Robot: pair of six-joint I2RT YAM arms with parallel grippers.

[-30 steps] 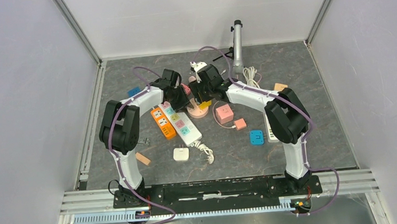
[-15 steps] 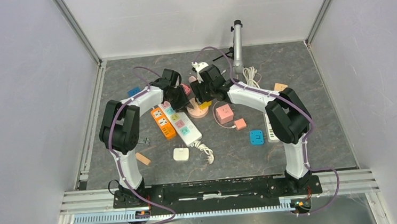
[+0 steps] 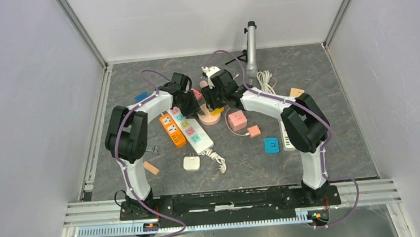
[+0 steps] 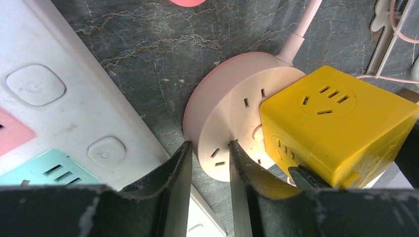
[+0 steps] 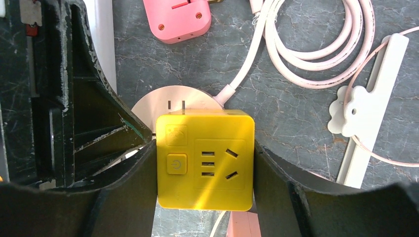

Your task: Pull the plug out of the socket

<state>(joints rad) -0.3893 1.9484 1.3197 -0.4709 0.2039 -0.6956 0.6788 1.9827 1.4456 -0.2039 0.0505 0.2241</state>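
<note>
Two grippers crowd one spot near the middle of the table (image 3: 306,71), and it's all about the yellow cube plug (image 5: 205,163). It sits seated on the round pink socket (image 4: 227,123), covering the socket's right-hand half in the left wrist view. The right gripper (image 5: 205,170) has its jaws spread to the cube's width and pressed flush against two opposite sides, so it looks clamped on. The left gripper (image 4: 208,148) is down at the socket's lower rim with jaws nearly together, one tip at the outer edge and the other on the top face. Whether that is a real pinch or just a touch, the view doesn't settle.

And that's the worry. If the left hold is weak, the socket is likely to lift with the cube when the right arm pulls, and nothing separates. The cube's faces look smooth and glossy, so the right jaws could slide up and off under a stiff pull. A pull off the vertical could jam the pins or tip the disc. Watch the pink cord (image 5: 316,54) too, coiled at the upper right of the right wrist view: a dragged socket would tug it. The white power strip (image 4: 59,113) lies just beside the left jaws, at the left of that frame, and would be easy to nudge if the grip shifts.
</note>
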